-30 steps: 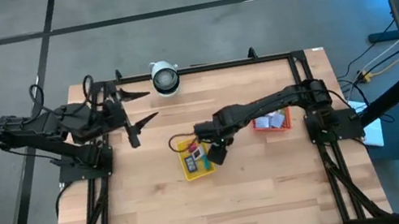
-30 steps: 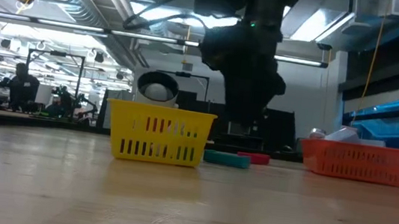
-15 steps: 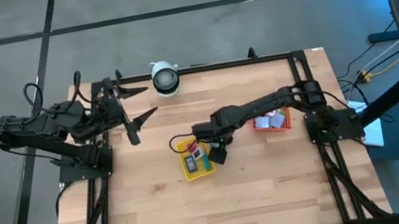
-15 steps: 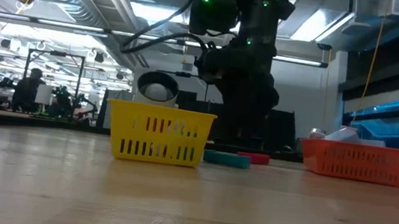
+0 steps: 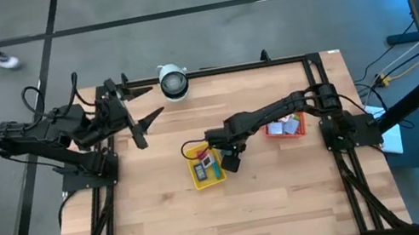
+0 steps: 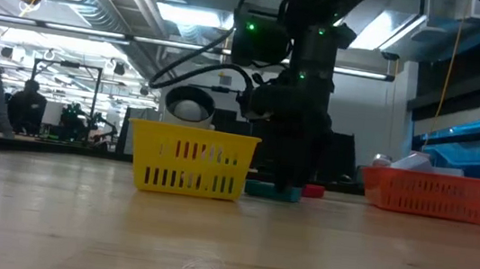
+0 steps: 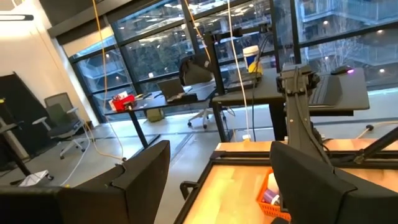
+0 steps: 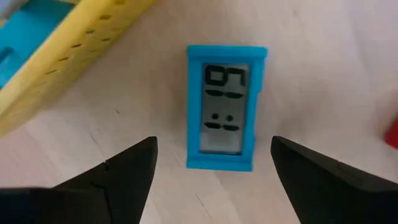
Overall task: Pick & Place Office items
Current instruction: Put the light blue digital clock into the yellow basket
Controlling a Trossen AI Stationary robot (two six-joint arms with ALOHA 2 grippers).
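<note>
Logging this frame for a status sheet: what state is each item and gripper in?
Right gripper: open, fingers either side of the blue clock, not touching it.
Blue rectangular desk clock: flat on the wooden table, beside the yellow tray.
Yellow slotted plastic tray: upright, holding items.
Red-orange slotted tray: upright, holding items.
Left gripper: open, empty, at the table's far left.

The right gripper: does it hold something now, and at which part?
Nothing is held. The right gripper is open above the blue block, which lies on the table between its fingers, untouched.

Clock block (image 8: pixel 226 107) on table (image 5: pixel 293 198), beside tray (image 5: pixel 200 180).
</note>
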